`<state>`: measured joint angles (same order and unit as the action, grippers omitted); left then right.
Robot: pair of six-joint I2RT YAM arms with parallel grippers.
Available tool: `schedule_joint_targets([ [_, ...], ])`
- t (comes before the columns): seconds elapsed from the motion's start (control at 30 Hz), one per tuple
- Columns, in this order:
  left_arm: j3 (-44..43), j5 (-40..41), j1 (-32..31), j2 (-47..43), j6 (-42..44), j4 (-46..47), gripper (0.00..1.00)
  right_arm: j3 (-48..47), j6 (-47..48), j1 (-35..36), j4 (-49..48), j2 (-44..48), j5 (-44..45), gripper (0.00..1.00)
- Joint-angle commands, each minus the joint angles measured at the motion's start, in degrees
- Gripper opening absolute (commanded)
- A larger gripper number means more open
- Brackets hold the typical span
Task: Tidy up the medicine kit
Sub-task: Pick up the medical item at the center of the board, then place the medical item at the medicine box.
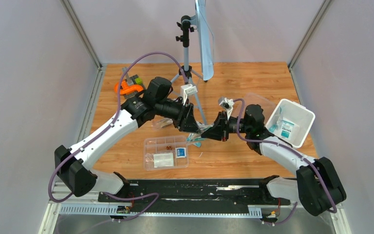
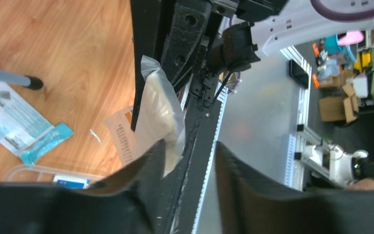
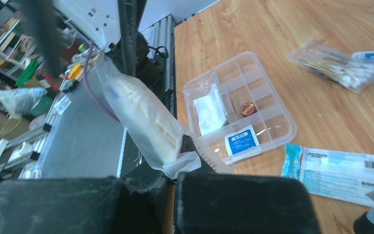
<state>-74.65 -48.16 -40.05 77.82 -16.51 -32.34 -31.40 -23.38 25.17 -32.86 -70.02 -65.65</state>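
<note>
While one pouch [image 3: 146, 117] hangs pinched, one tray [image 3: 268, 103] holds three items [image 3: 242, 141].

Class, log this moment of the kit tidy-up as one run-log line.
right hand: shut on clear bag | left hand: open, at bag's other end | tray: on table, partly filled | tub: holds packets

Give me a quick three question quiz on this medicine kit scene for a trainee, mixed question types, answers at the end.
1. True or false: the white tub sits on the robot's left.
2. What is the right gripper shut on? A) a clear bag of off-white material B) the orange tool C) the swab bag
3. Fill in: the blue sachet lies in the divided ____.
Key: 1 false, the white tub is on the right; 2 A; 3 divided tray.
</note>
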Motion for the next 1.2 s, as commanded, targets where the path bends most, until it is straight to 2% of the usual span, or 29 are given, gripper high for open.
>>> schedule_joint_targets([
  [0.0,-1.5,6.5,-0.2,0.5,0.7,-2.4,0.77,-1.8,7.1,-0.4,10.3,4.4,9.5,0.0],
  [0.07,-2.3,10.5,0.1,0.3,0.7,-3.3,0.96,-2.6,10.2,-1.5,17.5,6.9,15.9,0.0],
  [0.1,-2.3,11.8,0.6,0.1,0.4,-3.3,0.98,-2.9,11.6,-2.6,21.0,8.5,19.7,0.0],
  [0.27,1.5,11.1,4.6,-1.5,-4.9,3.0,1.0,-3.3,9.4,-15.1,32.0,19.5,36.2,0.0],
  [0.4,3.3,11.3,6.0,-0.9,-6.7,4.5,1.0,-6.3,5.5,-22.0,43.0,26.3,58.2,0.0],
  [0.5,3.8,12.1,6.2,-0.8,-7.0,4.5,1.0,-8.3,3.4,-26.3,50.0,28.0,69.5,0.0],
  [0.6,4.1,13.2,6.5,-1.0,-6.9,4.3,1.0,-9.0,0.8,-32.7,53.0,27.6,71.7,0.0],
  [0.73,4.3,14.0,7.1,-1.4,-6.2,3.1,1.0,-9.0,-4.4,-42.9,53.1,27.0,67.4,0.0],
  [0.9,5.5,16.1,7.8,-2.5,-6.1,2.2,1.0,-9.0,-7.0,-49.7,52.5,23.9,69.1,0.01],
  [0.93,5.8,16.4,7.9,-2.6,-6.2,2.2,1.0,-8.8,-7.4,-50.2,52.0,23.3,70.0,0.08],
  [0.97,6.0,17.1,8.2,-2.7,-6.5,2.1,1.0,-8.6,-7.3,-50.6,51.2,22.8,70.3,0.2],
  [1.03,6.4,18.1,8.6,-2.6,-7.1,2.0,1.0,-9.1,-6.3,-50.7,49.6,21.5,69.4,0.56],
  [1.07,6.6,18.5,8.7,-2.5,-7.2,1.9,1.0,-9.8,-5.7,-50.7,49.4,20.8,68.2,0.71],
  [1.1,6.6,19.4,8.9,-2.4,-7.5,1.6,1.0,-10.7,-4.7,-50.7,49.4,20.0,67.0,0.79],
  [1.17,7.0,21.0,9.4,-2.2,-7.8,1.0,1.0,-12.0,-4.1,-50.7,49.7,20.0,64.6,0.83],
])
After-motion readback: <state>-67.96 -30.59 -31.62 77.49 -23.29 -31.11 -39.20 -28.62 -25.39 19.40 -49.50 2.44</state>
